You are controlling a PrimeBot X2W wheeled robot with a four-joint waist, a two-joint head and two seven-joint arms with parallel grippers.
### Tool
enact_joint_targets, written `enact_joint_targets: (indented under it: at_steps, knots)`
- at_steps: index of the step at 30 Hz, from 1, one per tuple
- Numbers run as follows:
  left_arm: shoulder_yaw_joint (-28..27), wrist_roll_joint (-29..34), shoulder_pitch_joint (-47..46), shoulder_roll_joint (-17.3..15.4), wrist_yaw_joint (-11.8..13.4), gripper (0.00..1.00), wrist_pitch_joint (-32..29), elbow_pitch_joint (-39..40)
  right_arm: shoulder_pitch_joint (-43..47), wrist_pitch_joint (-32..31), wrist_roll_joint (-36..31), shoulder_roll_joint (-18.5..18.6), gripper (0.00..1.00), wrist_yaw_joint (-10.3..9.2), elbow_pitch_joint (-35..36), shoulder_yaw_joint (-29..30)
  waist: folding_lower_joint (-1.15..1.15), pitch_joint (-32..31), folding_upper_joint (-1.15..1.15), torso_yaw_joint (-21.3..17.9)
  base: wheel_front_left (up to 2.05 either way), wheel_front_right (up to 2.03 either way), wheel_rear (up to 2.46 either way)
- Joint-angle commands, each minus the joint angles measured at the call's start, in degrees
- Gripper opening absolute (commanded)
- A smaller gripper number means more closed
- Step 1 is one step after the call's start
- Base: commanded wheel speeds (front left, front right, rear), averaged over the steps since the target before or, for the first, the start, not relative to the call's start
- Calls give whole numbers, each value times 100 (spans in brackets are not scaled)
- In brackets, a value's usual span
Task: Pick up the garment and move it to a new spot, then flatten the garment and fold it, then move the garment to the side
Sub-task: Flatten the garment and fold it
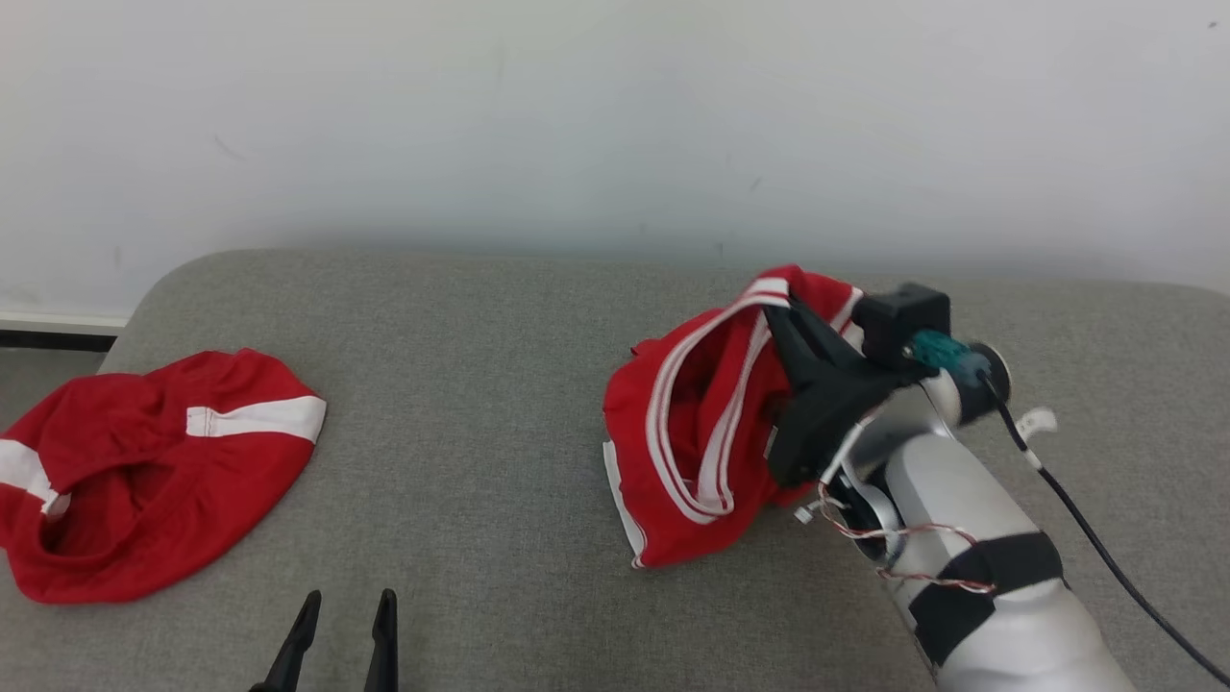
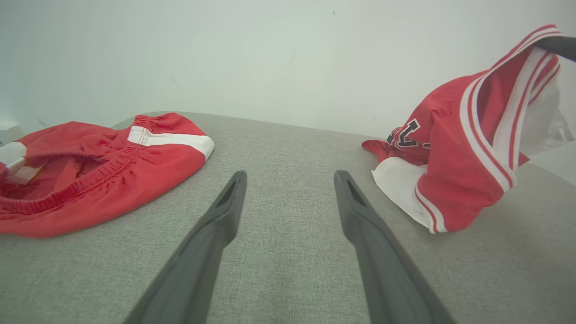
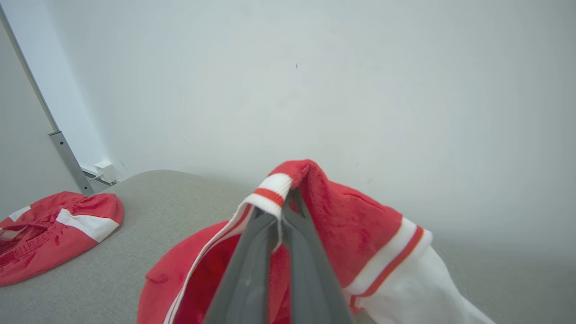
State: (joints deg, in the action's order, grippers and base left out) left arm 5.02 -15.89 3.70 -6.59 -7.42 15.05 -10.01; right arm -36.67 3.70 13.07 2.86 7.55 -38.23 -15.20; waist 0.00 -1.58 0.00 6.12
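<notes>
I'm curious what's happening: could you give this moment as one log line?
phase: pick up | right jaws: shut on red white-trimmed fabric jersey, partly lifted | left jaws: open, empty

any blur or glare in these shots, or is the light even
Head view: soft even light, no glare, slight blur on the right tool. Left wrist view: left tool looms stretched by the wide lens. Right wrist view: jersey close and soft.

Red shorts [image 1: 144,481] with white side stripes lie crumpled at the left end of the grey fabric surface [image 1: 480,404], before a white wall [image 1: 615,115]
</notes>
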Motion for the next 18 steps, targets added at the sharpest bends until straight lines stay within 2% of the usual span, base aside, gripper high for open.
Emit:
enact_joint_targets:
  at_steps: [1, 6, 7, 12, 14, 18]
  knots:
    - [-27, 19, 61, -1, -8, 100, 19, 35, -223, -92, 151, 4, 0, -12, 167, -271, 0, -7, 0, -37, 0, 0, 0]
    - [-21, 39, -28, 7, -8, 100, 20, 69, -978, -336, 938, 4, 0, -12, 628, -1155, 0, 23, 0, -41, 0, 0, 0]
    - [-21, 39, -28, 7, -8, 100, 20, 69, -978, -336, 938, 4, 0, -12, 628, -1155, 0, 23, 0, -41, 0, 0, 0]
    - [25, 41, -114, 4, -8, 100, 20, 73, -1894, -264, 1771, 5, 0, -12, 879, -1902, 0, 84, 0, 2, 0, 0, 0]
    - [40, 45, -134, 7, -8, 100, 20, 67, -2494, 19, 1957, 6, 0, -12, 811, -2082, 0, 108, 0, 33, 0, 0, 0]
    - [68, 53, -144, -2, -8, 100, 20, 64, -3063, 512, 2184, 6, 0, -12, 533, -1950, 0, 133, 0, 51, 0, 0, 0]
